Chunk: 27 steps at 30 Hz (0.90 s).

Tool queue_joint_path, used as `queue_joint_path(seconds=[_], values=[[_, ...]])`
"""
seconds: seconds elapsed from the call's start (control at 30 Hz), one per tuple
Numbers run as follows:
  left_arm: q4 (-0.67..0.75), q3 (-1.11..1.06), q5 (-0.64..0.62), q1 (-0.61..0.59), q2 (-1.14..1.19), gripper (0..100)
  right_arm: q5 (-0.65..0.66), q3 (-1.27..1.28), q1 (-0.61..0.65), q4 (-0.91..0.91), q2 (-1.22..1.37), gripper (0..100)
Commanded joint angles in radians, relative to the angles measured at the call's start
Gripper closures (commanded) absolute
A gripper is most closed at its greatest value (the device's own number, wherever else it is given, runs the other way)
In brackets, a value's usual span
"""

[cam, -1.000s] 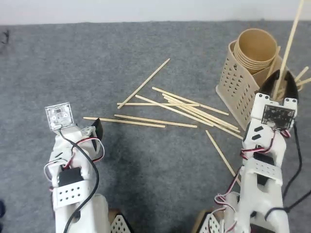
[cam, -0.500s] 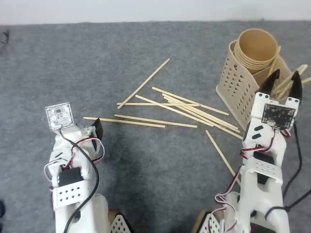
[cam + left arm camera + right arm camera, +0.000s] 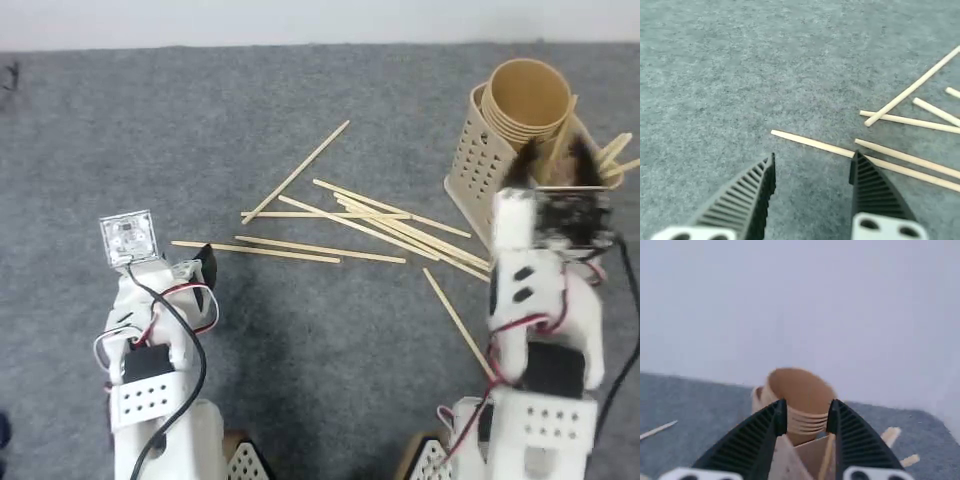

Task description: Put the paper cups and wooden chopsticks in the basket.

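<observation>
Right gripper (image 3: 806,412) drawn back above basket (image 3: 478,172), its chopstick dropped inside, jaws apart, empty | left gripper (image 3: 812,162) spread, empty, over loose chopsticks (image 3: 370,225) on carpet (image 3: 200,130) | paper cups (image 3: 527,95) stacked in basket | many sticks outstanding

We log a grey carpet (image 3: 200,110) covering the table from edge to edge. Loose chopsticks (image 3: 325,214) lie flat on it around the middle. One slanted stick (image 3: 297,172) points toward the far side, its near end meeting a level one. A crossing bundle (image 3: 420,236) slants from the centre toward the right and ends just beside the basket (image 3: 478,178). Two long sticks (image 3: 255,252) lie nearly level on the near side of the spread, side by side and partly overlapping in length. A single stick (image 3: 455,318) lies apart at near right. The basket stands upright on the carpet, far right.
</observation>
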<state>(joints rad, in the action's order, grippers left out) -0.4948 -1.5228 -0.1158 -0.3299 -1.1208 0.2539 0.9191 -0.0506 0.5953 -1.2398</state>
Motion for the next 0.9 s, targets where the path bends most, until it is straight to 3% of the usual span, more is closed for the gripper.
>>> queue_joint_path(seconds=[0.0, 0.43, 0.87], values=[[0.025, 0.021, 0.028, 0.008, -0.018, 78, 0.072, -0.147, 0.127, 0.306, -0.021, 85.4], [0.026, 0.021, 0.031, 0.011, -0.018, 78, 0.117, -0.209, 0.160, 0.714, 0.338, 85.4], [0.026, 0.021, 0.034, 0.038, -0.018, 78, 0.336, -0.295, 0.033, 0.696, 0.966, 85.5]])
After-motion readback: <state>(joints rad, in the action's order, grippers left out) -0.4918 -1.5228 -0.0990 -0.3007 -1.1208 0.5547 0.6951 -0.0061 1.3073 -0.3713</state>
